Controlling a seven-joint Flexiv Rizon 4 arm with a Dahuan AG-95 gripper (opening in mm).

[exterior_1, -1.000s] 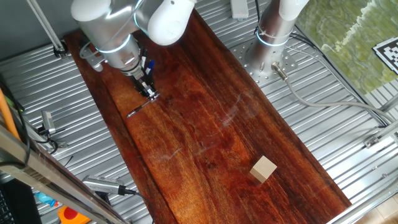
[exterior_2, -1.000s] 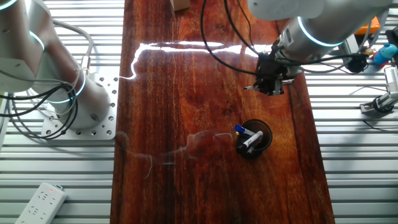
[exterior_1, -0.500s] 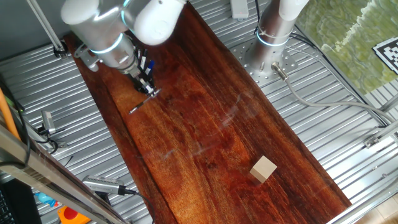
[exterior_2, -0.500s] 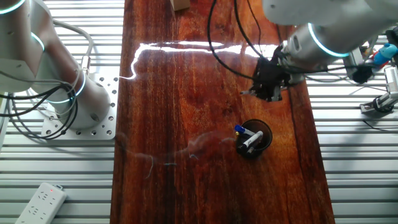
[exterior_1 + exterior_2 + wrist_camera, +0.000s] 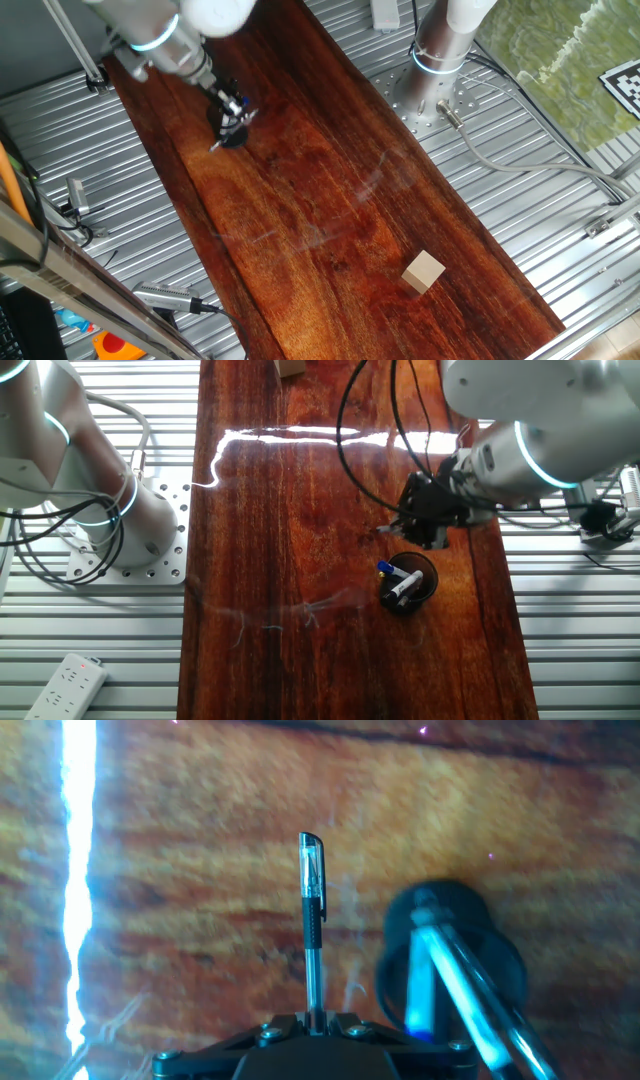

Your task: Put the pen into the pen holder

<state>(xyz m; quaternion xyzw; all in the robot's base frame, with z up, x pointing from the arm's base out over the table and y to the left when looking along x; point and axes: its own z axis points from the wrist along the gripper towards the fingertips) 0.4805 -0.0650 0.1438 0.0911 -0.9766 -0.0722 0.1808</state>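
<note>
My gripper [image 5: 314,1018] is shut on the pen [image 5: 312,920], a slim dark grey pen that sticks straight out ahead of the fingers. The pen holder [image 5: 500,965], a small round black cup with blue-tipped pens in it, lies just right of the pen. In the other fixed view the gripper [image 5: 425,525] hovers just beyond the holder [image 5: 424,586], and the pen's tip [image 5: 381,530] points left. In one fixed view the gripper [image 5: 229,128] holds the pen [image 5: 215,146] at the board's far left. There the gripper mostly hides the holder.
A tan wooden block [image 5: 424,271] sits at the other end of the dark wooden board [image 5: 330,200]; it also shows in the other fixed view [image 5: 291,367]. A second arm's base [image 5: 120,510] stands beside the board. Ribbed metal table surrounds the board.
The gripper has carried the pen along the board towards the pen holder, and now hovers right beside it. The holder and the block have not moved.
</note>
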